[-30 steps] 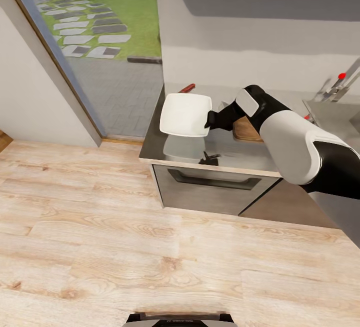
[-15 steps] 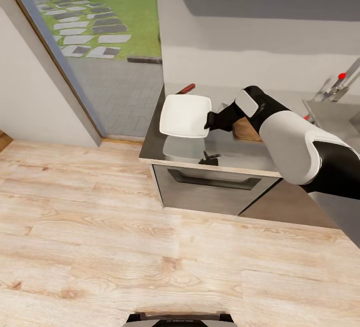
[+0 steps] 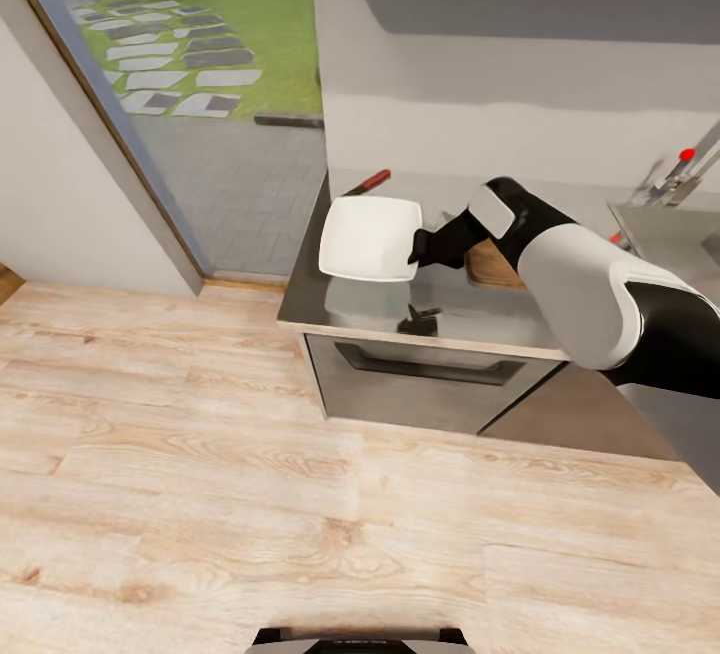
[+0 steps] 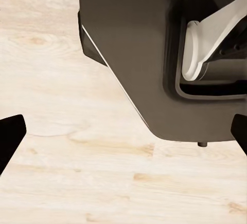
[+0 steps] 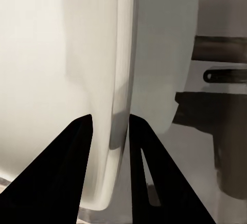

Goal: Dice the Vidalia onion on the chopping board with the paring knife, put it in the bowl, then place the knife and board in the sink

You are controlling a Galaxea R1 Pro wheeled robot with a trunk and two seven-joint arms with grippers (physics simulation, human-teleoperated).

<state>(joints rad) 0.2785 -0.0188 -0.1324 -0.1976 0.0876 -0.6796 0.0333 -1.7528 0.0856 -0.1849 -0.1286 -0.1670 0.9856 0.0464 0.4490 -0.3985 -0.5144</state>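
Note:
My right gripper point(image 3: 415, 252) is shut on the rim of a white square bowl point(image 3: 368, 237) and holds it just above the steel countertop point(image 3: 345, 306). In the right wrist view both fingers pinch the bowl's edge point(image 5: 121, 80) between them. Behind the bowl lies the paring knife point(image 3: 368, 181) with its red handle. The wooden chopping board point(image 3: 488, 264) lies on the counter, mostly hidden under my right forearm. My left gripper point(image 4: 123, 129) is open and points down at the wooden floor beside my dark base.
The sink point(image 3: 665, 229) with its faucet point(image 3: 688, 166) sits at the counter's right end, cut off by the picture's edge. A drawer front point(image 3: 420, 384) is below the counter. A glass door point(image 3: 190, 84) to the garden stands at the left.
The bowl has dropped slightly and tilted in my right gripper, so more of the knife shows behind it. The bowl's reflection on the counter still shows, closer below it.

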